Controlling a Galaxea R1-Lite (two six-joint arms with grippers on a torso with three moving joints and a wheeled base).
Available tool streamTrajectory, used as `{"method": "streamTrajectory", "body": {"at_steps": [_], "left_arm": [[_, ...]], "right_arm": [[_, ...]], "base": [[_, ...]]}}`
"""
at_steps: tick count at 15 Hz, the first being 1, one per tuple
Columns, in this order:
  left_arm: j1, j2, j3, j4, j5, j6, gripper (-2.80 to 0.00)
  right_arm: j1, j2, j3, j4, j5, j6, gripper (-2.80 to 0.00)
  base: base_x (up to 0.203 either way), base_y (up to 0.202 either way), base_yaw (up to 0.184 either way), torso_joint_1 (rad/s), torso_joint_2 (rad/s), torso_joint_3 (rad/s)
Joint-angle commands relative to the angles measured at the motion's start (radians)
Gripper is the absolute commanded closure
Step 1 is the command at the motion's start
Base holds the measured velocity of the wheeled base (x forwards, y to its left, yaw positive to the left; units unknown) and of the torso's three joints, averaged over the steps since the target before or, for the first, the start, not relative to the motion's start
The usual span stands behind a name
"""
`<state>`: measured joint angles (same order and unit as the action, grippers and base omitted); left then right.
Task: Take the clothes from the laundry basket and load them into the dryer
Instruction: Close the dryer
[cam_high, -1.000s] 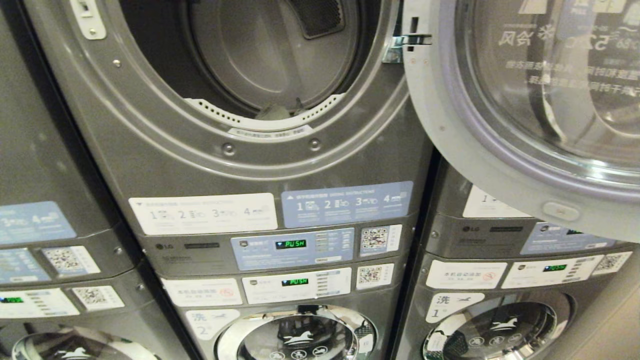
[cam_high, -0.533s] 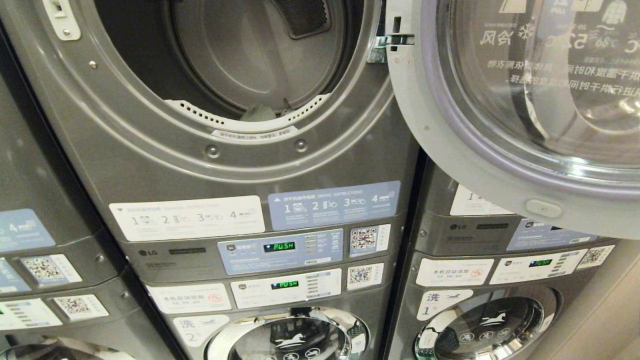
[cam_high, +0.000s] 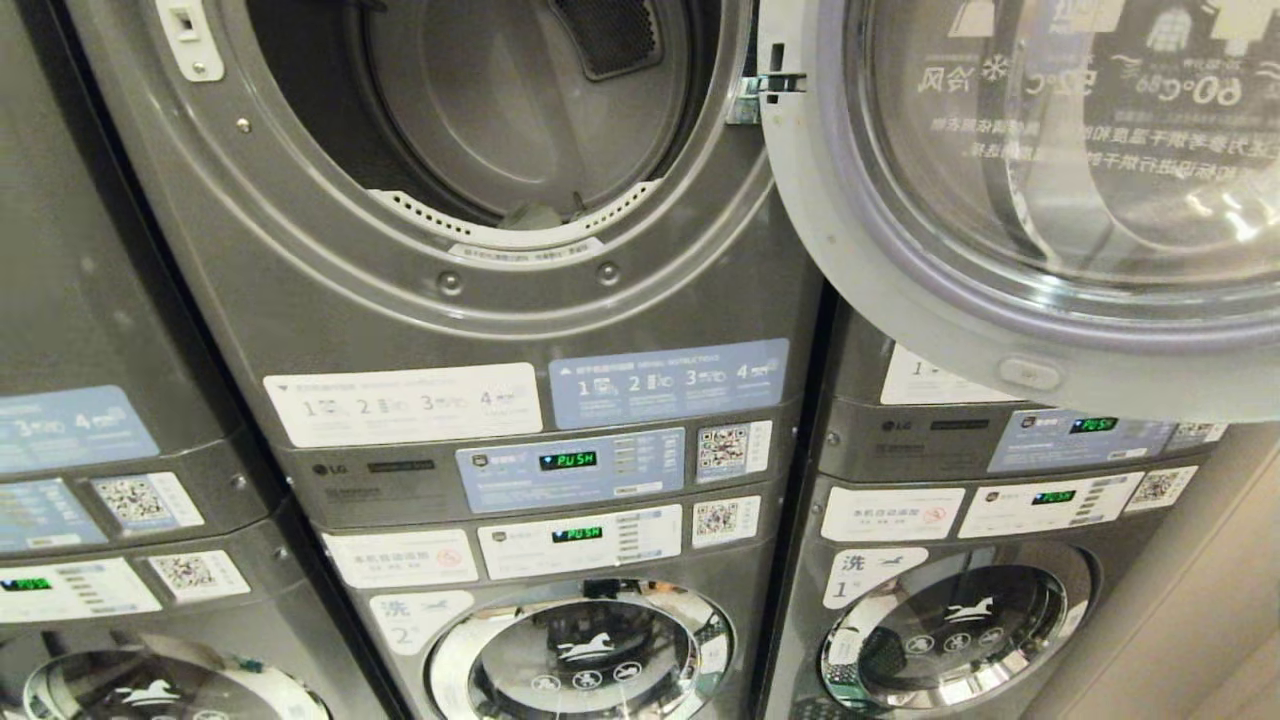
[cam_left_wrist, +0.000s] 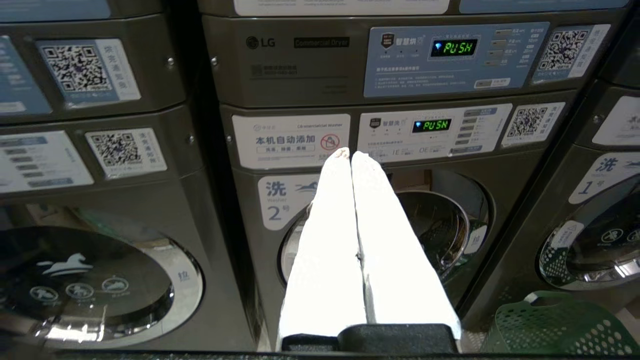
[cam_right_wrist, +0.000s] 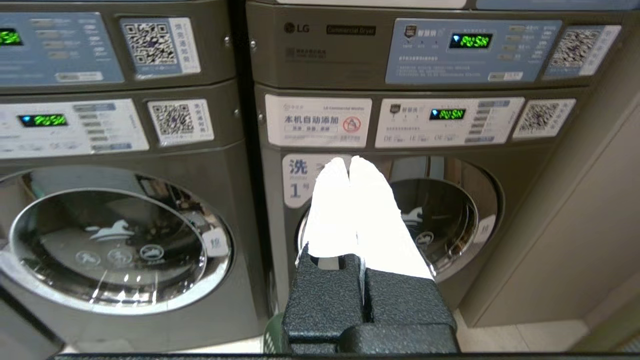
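A wall of grey stacked laundry machines fills the room, dryers above and washers below, their panels covered in stickers and QR codes, green "PUSH" lit on the displays. The middle dryer (cam_high: 480, 250) stands with its round door (cam_high: 1000, 220) swung wide to the right, glass showing mirrored lettering; the drum is dark, and a small pale lump at its front lip is too dim to identify. The left gripper (cam_left_wrist: 351, 152) hangs low before washer 2 (cam_left_wrist: 380, 225), its white fingers pressed together on nothing. The right gripper (cam_right_wrist: 348, 160) faces washer 1 (cam_right_wrist: 440, 220) likewise, fingers closed and empty. A green laundry basket (cam_left_wrist: 555, 325) sits on the floor, cut off at the corner, its contents hidden. A beige wall (cam_right_wrist: 590, 215) bounds the row's right end.
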<state>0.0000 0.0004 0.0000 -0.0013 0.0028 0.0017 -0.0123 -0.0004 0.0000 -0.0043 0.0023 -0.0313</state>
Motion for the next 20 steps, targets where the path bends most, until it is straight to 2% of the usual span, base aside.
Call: {"method": "streamTrajectory", "body": {"at_steps": [1,5,20], "left_arm": [[0.0,0.0,0.0,0.0,0.0,0.0,0.0],[0.0,0.0,0.0,0.0,0.0,0.0,0.0],[0.0,0.0,0.0,0.0,0.0,0.0,0.0]], "right_arm": [[0.0,0.0,-0.002,0.001,-0.002,0.001,0.0],[0.0,0.0,-0.002,0.001,-0.002,0.019,0.0],[0.0,0.0,-0.002,0.002,-0.002,0.026,0.0]], "base": [[-0.191,0.0,-0.001,0.001,0.01,0.007],[-0.172,0.0,0.001,0.003,0.0,0.003],[0.0,0.0,0.0,0.002,0.0,0.0]]}}
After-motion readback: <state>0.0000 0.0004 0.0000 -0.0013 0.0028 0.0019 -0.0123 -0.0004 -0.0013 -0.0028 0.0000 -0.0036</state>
